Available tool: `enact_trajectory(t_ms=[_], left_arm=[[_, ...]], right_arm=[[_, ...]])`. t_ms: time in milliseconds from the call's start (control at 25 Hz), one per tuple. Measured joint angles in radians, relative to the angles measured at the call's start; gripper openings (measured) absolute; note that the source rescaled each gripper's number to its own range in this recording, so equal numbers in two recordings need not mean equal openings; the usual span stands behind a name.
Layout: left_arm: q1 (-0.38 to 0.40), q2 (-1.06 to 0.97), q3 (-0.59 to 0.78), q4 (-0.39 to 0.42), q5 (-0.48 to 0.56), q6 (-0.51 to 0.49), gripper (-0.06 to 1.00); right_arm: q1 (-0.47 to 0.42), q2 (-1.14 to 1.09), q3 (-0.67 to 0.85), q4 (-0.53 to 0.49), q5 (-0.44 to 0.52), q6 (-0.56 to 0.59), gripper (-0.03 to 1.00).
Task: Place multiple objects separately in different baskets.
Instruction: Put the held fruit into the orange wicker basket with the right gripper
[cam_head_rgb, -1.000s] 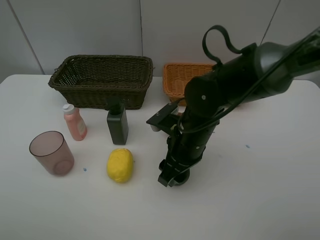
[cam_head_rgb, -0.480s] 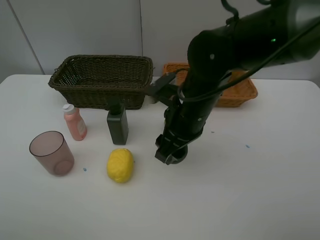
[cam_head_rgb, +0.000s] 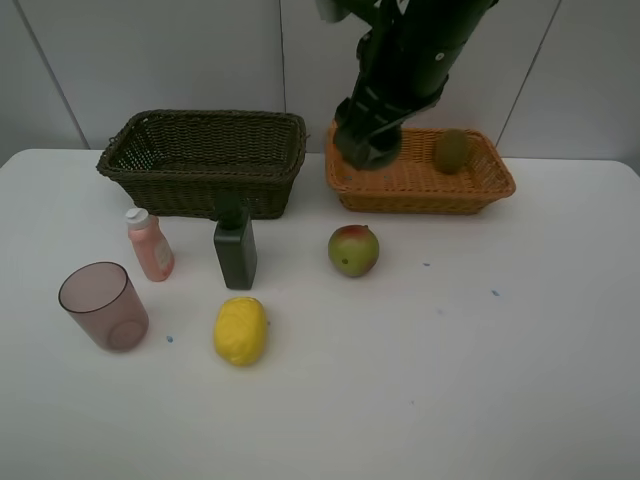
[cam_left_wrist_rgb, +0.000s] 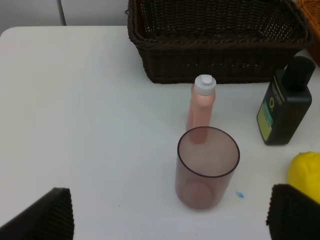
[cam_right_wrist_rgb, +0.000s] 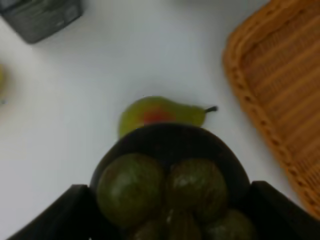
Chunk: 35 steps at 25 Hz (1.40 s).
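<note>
My right gripper hangs over the left end of the orange-tan basket, shut on a dark mangosteen with green sepals. A brown kiwi lies in that basket. On the table, below the gripper, rests the red-green pear, also visible in the right wrist view. The lemon, dark green bottle, pink bottle and tinted cup stand in front of the dark basket. My left gripper is open, well above and back from the cup.
The orange-tan basket's rim runs close beside the pear. The left wrist view has the pink bottle, green bottle and lemon clustered around the cup, with the dark basket behind.
The right arm rose from the table near the lemon and swung back over the orange-tan basket with the mangosteen. The pear, hidden before, now shows.
</note>
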Motion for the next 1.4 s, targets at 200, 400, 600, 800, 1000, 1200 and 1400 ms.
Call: enact_trajectory(t_ms=[200, 400, 600, 800, 1000, 1200, 1400], left_arm=[[0.000, 0.000, 0.000, 0.000, 0.000, 0.000, 1.00], [0.000, 0.000, 0.000, 0.000, 0.000, 0.000, 1.00], [0.000, 0.000, 0.000, 0.000, 0.000, 0.000, 1.00], [0.000, 0.000, 0.000, 0.000, 0.000, 0.000, 1.00], [0.000, 0.000, 0.000, 0.000, 0.000, 0.000, 1.00], [0.000, 0.000, 0.000, 0.000, 0.000, 0.000, 1.00], [0.000, 0.000, 0.000, 0.000, 0.000, 0.000, 1.00]], right_arm=[[-0.128, 0.000, -0.017, -0.002, -0.119, 0.034, 0.62], [-0.258, 0.018, -0.018, -0.003, -0.226, 0.105, 0.62], [-0.355, 0.051, -0.018, 0.003, -0.253, 0.138, 0.62], [-0.432, 0.123, -0.019, 0.039, -0.264, 0.139, 0.62], [-0.466, 0.214, -0.020, 0.084, -0.270, 0.140, 0.62], [-0.466, 0.284, -0.020, 0.107, -0.287, 0.140, 0.62], [-0.483, 0.330, -0.020, 0.137, -0.308, 0.141, 0.62]])
